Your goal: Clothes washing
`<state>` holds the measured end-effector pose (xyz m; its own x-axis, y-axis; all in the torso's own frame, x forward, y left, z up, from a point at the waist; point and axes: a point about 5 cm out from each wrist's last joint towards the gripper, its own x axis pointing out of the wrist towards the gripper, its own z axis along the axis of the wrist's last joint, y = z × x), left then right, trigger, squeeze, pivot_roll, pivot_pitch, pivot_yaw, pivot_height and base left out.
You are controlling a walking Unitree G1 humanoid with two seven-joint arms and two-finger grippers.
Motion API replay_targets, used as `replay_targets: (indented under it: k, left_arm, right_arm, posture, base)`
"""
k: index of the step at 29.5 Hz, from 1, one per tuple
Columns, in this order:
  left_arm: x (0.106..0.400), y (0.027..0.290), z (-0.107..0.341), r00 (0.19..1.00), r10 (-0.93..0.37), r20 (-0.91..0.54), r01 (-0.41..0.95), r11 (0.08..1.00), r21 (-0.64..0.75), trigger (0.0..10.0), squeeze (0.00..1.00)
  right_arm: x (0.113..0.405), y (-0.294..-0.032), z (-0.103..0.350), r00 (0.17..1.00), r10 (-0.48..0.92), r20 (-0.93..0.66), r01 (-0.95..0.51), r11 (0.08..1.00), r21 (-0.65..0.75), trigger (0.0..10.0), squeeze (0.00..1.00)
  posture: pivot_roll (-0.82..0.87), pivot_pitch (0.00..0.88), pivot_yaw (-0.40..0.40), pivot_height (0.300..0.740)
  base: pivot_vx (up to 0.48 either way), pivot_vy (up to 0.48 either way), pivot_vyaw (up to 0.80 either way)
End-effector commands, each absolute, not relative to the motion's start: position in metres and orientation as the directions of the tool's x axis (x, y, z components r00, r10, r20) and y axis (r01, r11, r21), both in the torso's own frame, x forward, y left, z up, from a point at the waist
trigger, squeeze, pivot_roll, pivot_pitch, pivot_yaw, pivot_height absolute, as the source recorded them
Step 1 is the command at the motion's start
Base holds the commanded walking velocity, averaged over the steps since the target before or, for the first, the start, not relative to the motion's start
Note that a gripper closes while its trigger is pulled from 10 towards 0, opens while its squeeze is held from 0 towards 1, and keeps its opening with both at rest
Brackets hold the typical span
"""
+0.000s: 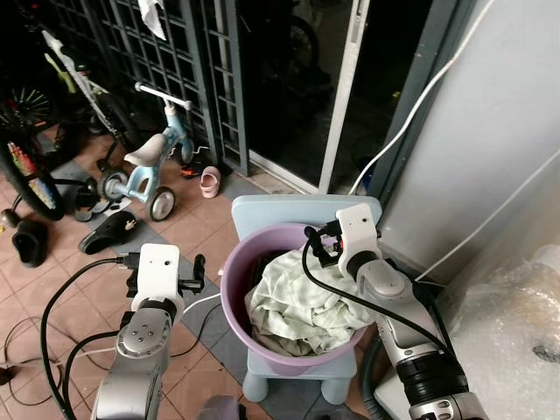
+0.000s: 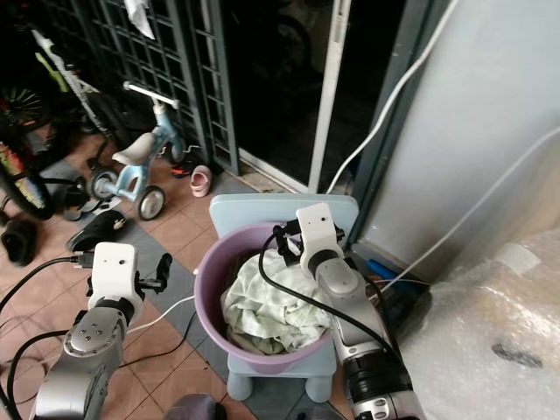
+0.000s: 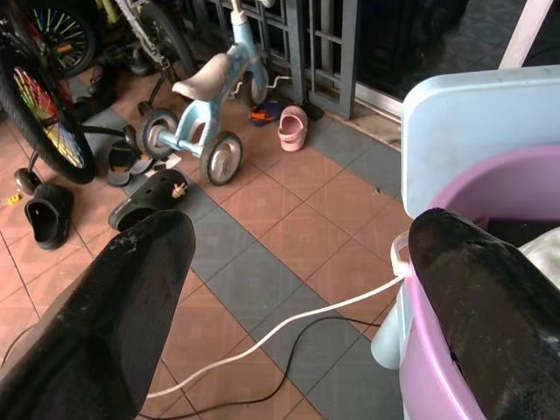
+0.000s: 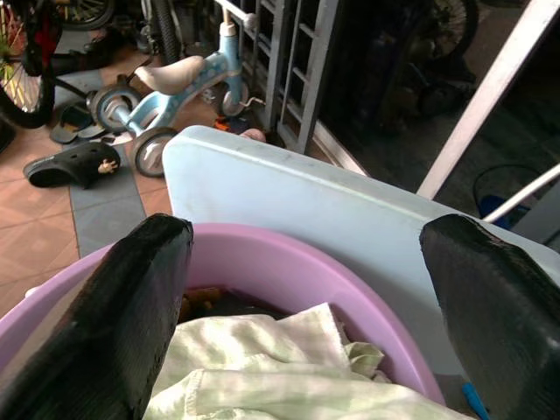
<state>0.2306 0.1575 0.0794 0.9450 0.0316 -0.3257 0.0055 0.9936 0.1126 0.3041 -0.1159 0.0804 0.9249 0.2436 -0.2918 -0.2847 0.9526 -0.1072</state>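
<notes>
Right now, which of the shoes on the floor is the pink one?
The small pink shoe by the dark gate, just right of the blue tricycle. The other footwear, like the clog in front of the tricycle, is black.

Terracotta tile floor (image 1: 52, 289), dark metal grille (image 1: 166, 70), grey wall (image 1: 507, 131), blue tricycle (image 1: 153, 162), dim daylight

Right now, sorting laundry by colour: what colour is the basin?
Purple basin, clearest in left eye view.

Soft even daylight, doorway (image 1: 297, 79) v. dark; head views sharp, wrist pics' fingers slightly blurred close-up.
</notes>
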Motion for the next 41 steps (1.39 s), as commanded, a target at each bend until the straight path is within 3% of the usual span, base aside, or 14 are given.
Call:
replay_targets:
  k: [1, 10, 14, 18, 19, 21, 22, 28, 41]
  left_arm:
    - [0.230, 0.156, 0.081, 0.941, 0.030, -0.337, 0.012, 0.992, 0.122, 10.0, 0.00]
    - [0.212, 0.153, 0.071, 0.892, -0.016, -0.452, 0.089, 0.986, 0.141, 10.0, 0.00]
    - [0.204, 0.148, 0.075, 0.878, -0.064, -0.475, 0.146, 0.979, 0.139, 10.0, 0.00]
    - [0.196, 0.148, 0.078, 0.874, -0.072, -0.481, 0.156, 0.978, 0.136, 10.0, 0.00]
    - [0.191, 0.148, 0.079, 0.877, -0.071, -0.476, 0.156, 0.978, 0.141, 10.0, 0.00]
    - [0.189, 0.148, 0.080, 0.879, -0.069, -0.472, 0.155, 0.977, 0.145, 10.0, 0.00]
    - [0.185, 0.148, 0.082, 0.882, -0.074, -0.466, 0.162, 0.975, 0.150, 10.0, 0.00]
    - [0.177, 0.151, 0.088, 0.898, -0.101, -0.428, 0.231, 0.936, 0.266, 10.0, 0.00]
    - [0.177, 0.154, 0.086, 0.900, -0.044, -0.434, 0.172, 0.950, 0.260, 10.0, 0.00]
  right_arm:
    - [0.307, -0.122, 0.076, 0.920, 0.213, -0.330, -0.257, 0.962, -0.096, 10.0, 0.00]
    - [0.309, -0.146, 0.035, 0.794, 0.080, -0.603, -0.198, 0.971, -0.132, 10.0, 0.00]
    - [0.300, -0.142, 0.012, 0.697, 0.100, -0.710, -0.251, 0.962, -0.111, 10.0, 0.00]
    - [0.295, -0.141, 0.003, 0.655, 0.114, -0.747, -0.320, 0.937, -0.139, 10.0, 0.00]
    - [0.292, -0.141, 0.000, 0.641, 0.122, -0.757, -0.341, 0.930, -0.139, 8.7, 0.00]
    - [0.291, -0.140, -0.002, 0.633, 0.128, -0.763, -0.352, 0.926, -0.137, 8.7, 0.00]
    - [0.289, -0.140, -0.006, 0.618, 0.135, -0.774, -0.368, 0.920, -0.133, 0.0, 0.00]
    - [0.288, -0.128, -0.009, 0.605, 0.181, -0.775, -0.404, 0.909, -0.102, 0.0, 0.00]
    - [0.289, -0.115, -0.011, 0.616, 0.208, -0.760, -0.390, 0.918, -0.065, 0.0, 0.00]
  posture:
    - [0.06, 0.039, -0.023, 0.740]
    - [0.06, 0.096, -0.045, 0.740]
    - [0.05, 0.138, -0.045, 0.740]
    - [0.05, 0.166, -0.051, 0.740]
    - [0.05, 0.174, -0.056, 0.740]
    - [0.05, 0.174, -0.056, 0.740]
    - [0.06, 0.180, -0.063, 0.740]
    - [0.08, 0.186, -0.080, 0.740]
    - [0.08, 0.186, -0.107, 0.740]
  base:
    - [0.000, 0.000, 0.00]
    - [0.000, 0.000, 0.00]
    - [0.000, 0.000, 0.00]
    - [0.000, 0.000, 0.00]
    - [0.000, 0.000, 0.00]
    - [0.000, 0.000, 0.00]
    - [0.000, 0.000, 0.00]
    - [0.000, 0.000, 0.00]
    - [0.000, 0.000, 0.00]
